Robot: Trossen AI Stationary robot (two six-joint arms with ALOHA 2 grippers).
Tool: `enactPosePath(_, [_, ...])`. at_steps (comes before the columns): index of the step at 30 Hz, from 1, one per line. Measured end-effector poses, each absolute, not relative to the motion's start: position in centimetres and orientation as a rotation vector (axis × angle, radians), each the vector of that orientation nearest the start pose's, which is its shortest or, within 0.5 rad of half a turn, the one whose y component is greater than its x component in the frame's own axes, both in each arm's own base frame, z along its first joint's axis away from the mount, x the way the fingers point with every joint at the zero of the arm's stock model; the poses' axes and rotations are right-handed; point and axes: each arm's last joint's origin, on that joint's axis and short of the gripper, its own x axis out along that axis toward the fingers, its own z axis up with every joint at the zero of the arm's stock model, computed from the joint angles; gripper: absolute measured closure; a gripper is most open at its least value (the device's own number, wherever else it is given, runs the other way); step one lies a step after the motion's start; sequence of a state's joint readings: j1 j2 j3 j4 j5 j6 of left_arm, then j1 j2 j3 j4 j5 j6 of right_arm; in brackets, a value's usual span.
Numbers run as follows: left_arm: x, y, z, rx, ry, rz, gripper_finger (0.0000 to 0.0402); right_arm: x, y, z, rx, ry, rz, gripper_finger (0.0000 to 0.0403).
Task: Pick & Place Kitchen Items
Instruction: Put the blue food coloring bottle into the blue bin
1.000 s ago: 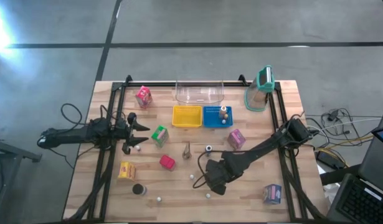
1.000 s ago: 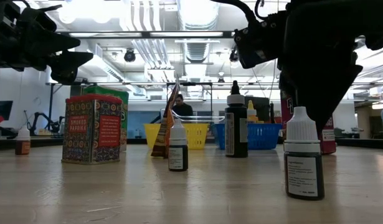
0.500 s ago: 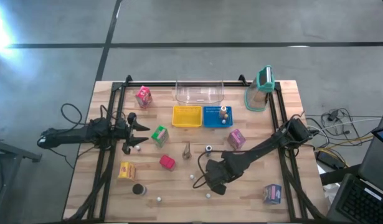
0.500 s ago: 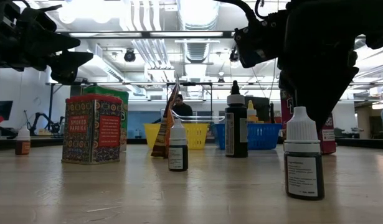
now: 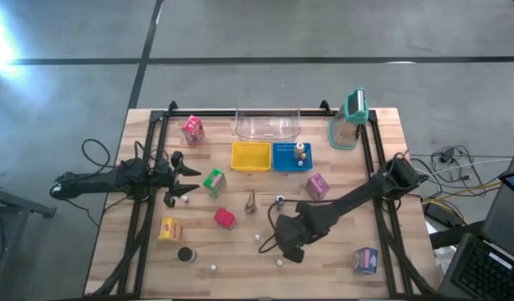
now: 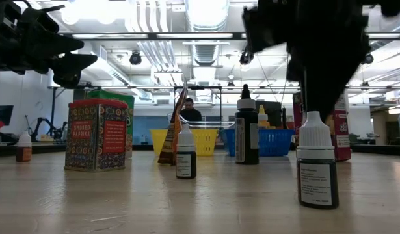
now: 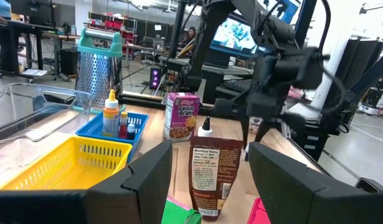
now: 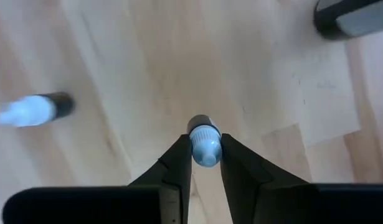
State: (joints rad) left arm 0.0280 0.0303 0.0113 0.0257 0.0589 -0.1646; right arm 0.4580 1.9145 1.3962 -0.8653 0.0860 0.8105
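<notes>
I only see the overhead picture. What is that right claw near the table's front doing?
Observer: Its wrist camera shows the right gripper shut on the white cap of a small bottle.
Operator: Lifted yet?
Observer: Yes. The bottle is off the table.
Operator: And the other arm?
Observer: Its wrist camera shows the left gripper open and empty, facing a brown pouch.
</notes>
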Motion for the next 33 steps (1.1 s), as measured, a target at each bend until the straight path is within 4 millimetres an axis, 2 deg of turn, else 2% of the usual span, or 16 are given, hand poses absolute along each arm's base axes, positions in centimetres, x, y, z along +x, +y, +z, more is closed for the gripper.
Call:
enactPosePath(5, [9.9,0.1,16.7,-0.164,-0.003,-0.031,0.0183,32.5,15.5,22.5,0.291,1.295,-0.251,0.0329])
enactPosePath(9, [9.9,0.1,16.7,-0.164,-0.001,-0.031,0.0183,31.6,14.3,25.9,0.275,1.241,-0.292,0.0328])
enactPosePath(13, [9.9,0.1,16.7,-0.164,-0.001,-0.031,0.0183,31.2,11.9,28.9,0.27,1.163,-0.316,0.0337])
enactPosePath(17, [9.9,0.1,16.7,-0.164,-0.001,-0.031,0.0183,31.1,8.6,30.6,0.305,1.114,-0.361,0.0335])
enactPosePath(25, [9.9,0.1,16.7,-0.164,0.0,-0.031,0.0183,31.2,1.9,31.8,0.414,1.063,-0.515,0.0334])
enactPosePath(33, [9.9,0.1,16.7,-0.164,0.0,-0.031,0.0183,32.0,-2.0,30.7,0.521,1.065,-0.66,0.0328])
